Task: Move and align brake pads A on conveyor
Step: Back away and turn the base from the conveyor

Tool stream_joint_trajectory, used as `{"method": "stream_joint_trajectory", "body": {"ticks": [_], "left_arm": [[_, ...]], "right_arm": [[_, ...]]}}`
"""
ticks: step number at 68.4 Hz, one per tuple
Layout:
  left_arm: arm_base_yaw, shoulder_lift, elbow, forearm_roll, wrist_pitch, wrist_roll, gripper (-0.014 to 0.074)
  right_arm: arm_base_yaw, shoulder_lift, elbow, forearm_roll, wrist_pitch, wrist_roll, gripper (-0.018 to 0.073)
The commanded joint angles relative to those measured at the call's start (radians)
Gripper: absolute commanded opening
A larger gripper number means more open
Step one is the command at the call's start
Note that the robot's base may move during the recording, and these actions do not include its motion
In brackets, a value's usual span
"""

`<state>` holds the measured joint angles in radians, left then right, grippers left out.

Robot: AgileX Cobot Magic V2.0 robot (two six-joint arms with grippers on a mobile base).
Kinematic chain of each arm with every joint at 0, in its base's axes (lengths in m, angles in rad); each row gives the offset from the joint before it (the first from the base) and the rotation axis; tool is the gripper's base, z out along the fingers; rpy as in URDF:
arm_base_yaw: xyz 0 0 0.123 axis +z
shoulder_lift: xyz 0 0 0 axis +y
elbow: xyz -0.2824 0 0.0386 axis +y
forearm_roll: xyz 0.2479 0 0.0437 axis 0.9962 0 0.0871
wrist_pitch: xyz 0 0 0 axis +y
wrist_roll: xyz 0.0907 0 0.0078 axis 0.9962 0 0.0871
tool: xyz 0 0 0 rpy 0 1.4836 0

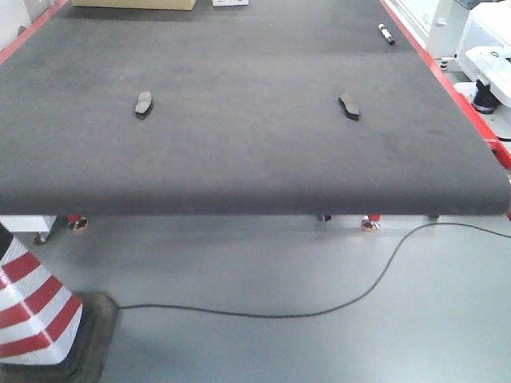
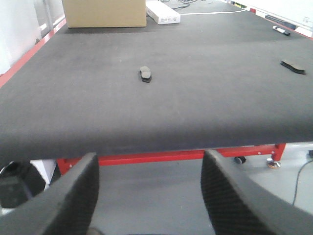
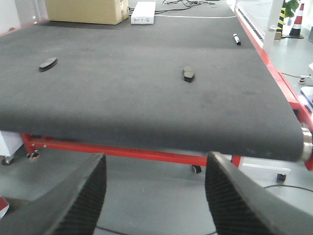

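Two brake pads lie flat on the dark conveyor (image 1: 239,152). The left pad (image 1: 144,102) also shows in the left wrist view (image 2: 145,74) and at the far left of the right wrist view (image 3: 47,64). The right pad (image 1: 349,105) shows in the right wrist view (image 3: 188,74) and at the right edge of the left wrist view (image 2: 293,66). My left gripper (image 2: 149,196) hangs open over the floor, short of the belt's near edge. My right gripper (image 3: 155,196) is open too, also in front of the belt. Neither holds anything.
A cardboard box (image 2: 104,12) and a white box (image 3: 143,12) sit at the belt's far end. A black marker (image 1: 386,33) lies near the right red frame edge (image 1: 447,80). A striped cone (image 1: 32,307) and a black cable (image 1: 319,307) are on the floor.
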<state>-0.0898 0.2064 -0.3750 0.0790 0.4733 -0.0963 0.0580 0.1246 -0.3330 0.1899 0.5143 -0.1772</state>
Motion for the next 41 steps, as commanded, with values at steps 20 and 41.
{"method": "stream_joint_trajectory", "body": {"ticks": [20,41], "left_arm": [[-0.003,0.009,-0.026,-0.004,-0.071,-0.001,0.0429],[-0.003,0.009,-0.026,-0.004,-0.071,-0.001,0.0429]], "right_arm": [[-0.006,0.012,-0.025,0.001,-0.068,-0.002,0.0423],[-0.006,0.012,-0.025,0.001,-0.068,-0.002,0.0423]]}}
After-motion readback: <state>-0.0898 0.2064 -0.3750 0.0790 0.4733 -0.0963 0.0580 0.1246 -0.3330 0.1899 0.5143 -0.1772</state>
